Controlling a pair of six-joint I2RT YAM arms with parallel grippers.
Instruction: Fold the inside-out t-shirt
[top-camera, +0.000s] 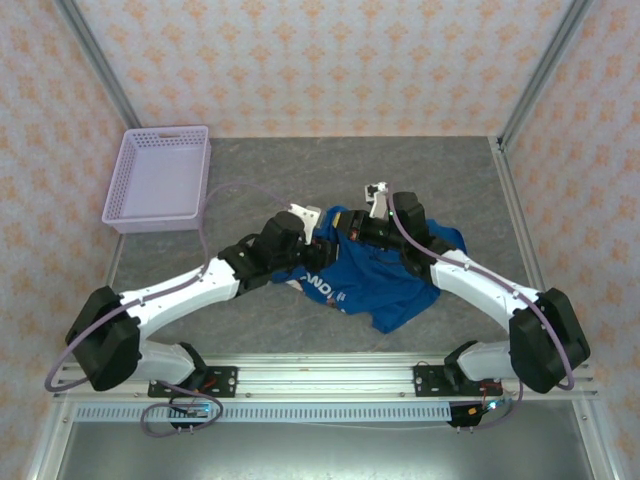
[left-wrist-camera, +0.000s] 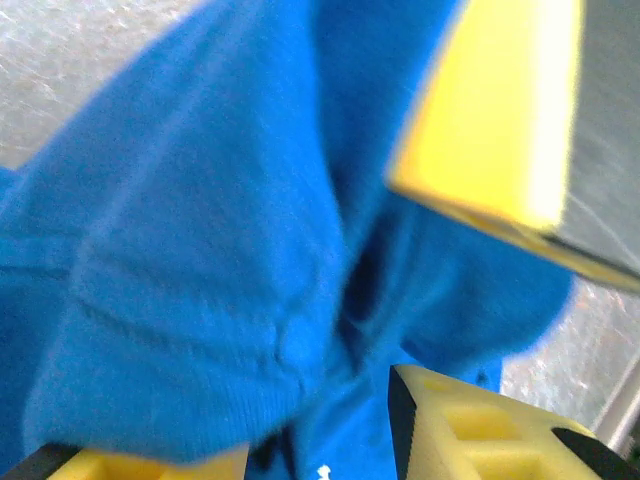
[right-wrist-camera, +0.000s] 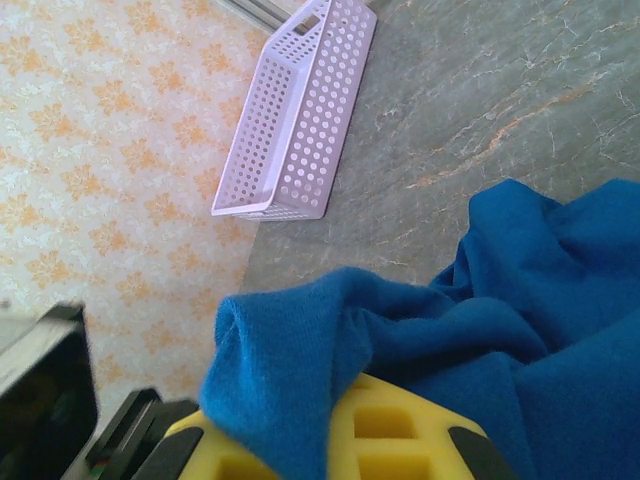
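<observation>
The inside-out t-shirt (top-camera: 378, 278) lies crumpled on the grey table between the two arms, royal blue with white lettering (top-camera: 325, 286) near its left edge. My left gripper (top-camera: 318, 238) sits at the shirt's upper left. In the left wrist view its yellow fingers (left-wrist-camera: 470, 430) stand apart with blue cloth (left-wrist-camera: 200, 250) hanging loose in the gap and draped over the left finger. My right gripper (top-camera: 372, 222) is at the shirt's top edge, shut on a bunched fold of the shirt (right-wrist-camera: 290, 370) that sticks up from its yellow fingers (right-wrist-camera: 400, 440). A yellow finger of the right gripper (left-wrist-camera: 490, 110) shows close by.
A lavender mesh basket (top-camera: 160, 178) stands at the table's back left corner, apart from the shirt, and it also appears as a basket (right-wrist-camera: 300, 120) against the patterned wall. Metal frame posts (top-camera: 520, 110) border the table on both sides. Bare grey table (top-camera: 450, 180) lies beyond the shirt.
</observation>
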